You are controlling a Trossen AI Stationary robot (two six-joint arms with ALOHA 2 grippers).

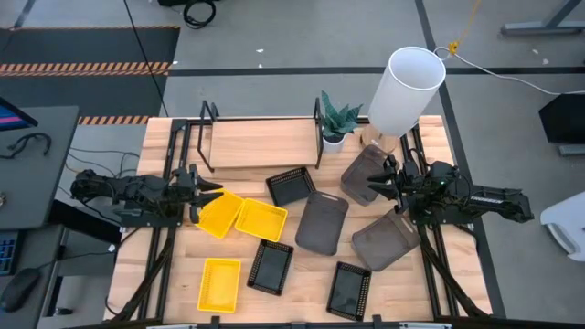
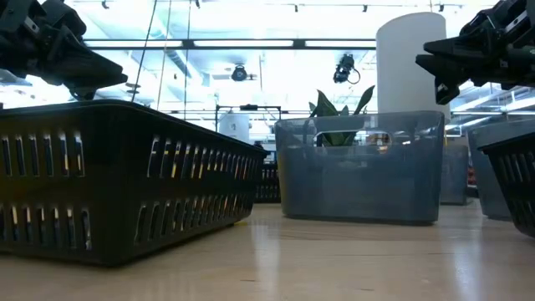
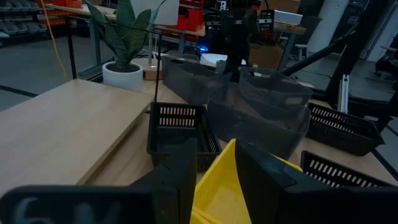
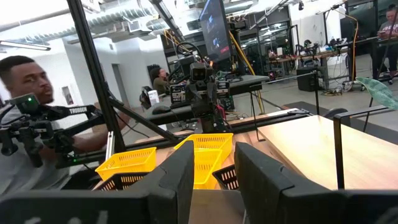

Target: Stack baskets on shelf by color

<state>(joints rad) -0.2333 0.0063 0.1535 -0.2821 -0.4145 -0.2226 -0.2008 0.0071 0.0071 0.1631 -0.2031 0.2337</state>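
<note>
The shelf (image 1: pixel 260 142) stands at the far side, its plank bare. On the table lie three yellow baskets (image 1: pixel 219 212) (image 1: pixel 261 219) (image 1: pixel 219 281), three black mesh baskets (image 1: pixel 291 185) (image 1: pixel 271 266) (image 1: pixel 349 290) and three dark grey baskets (image 1: pixel 322 222) (image 1: pixel 366 174) (image 1: pixel 386 239), each flat on its bottom. My left gripper (image 1: pixel 208 194) hovers open at the table's left, above the corner of a yellow basket (image 3: pixel 217 186). My right gripper (image 1: pixel 375 188) hovers open at the right, between two grey baskets, with nothing between its fingers (image 4: pixel 180 168).
A tall white cylinder (image 1: pixel 407 90) and a small potted plant (image 1: pixel 336 121) stand at the shelf's right end. The shelf's black end posts (image 1: pixel 318 119) rise above the plank. Bare wood shows along the table's near left edge (image 1: pixel 155 283). People sit beyond the table (image 4: pixel 25 81).
</note>
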